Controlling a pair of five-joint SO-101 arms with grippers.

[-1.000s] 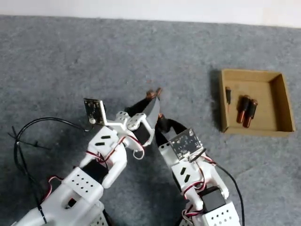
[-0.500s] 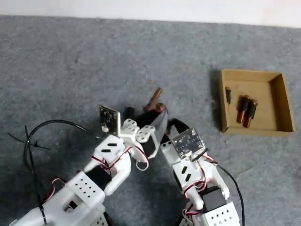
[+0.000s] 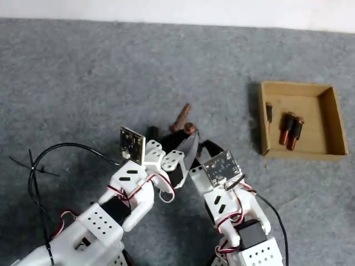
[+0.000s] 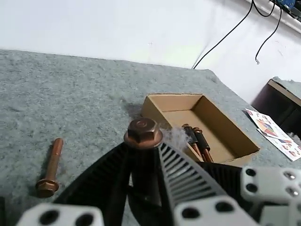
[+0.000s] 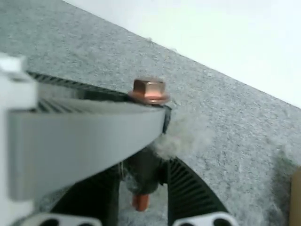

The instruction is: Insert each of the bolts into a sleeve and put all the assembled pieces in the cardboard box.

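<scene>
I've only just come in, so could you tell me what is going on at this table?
Both arms meet mid-table over one piece. The left gripper and the right gripper are each shut on a dark sleeve with a copper bolt seated in it, head up. A second bolt lies loose on the grey mat beside them. The cardboard box, off to the right arm's side, holds two assembled pieces and a small dark part.
</scene>
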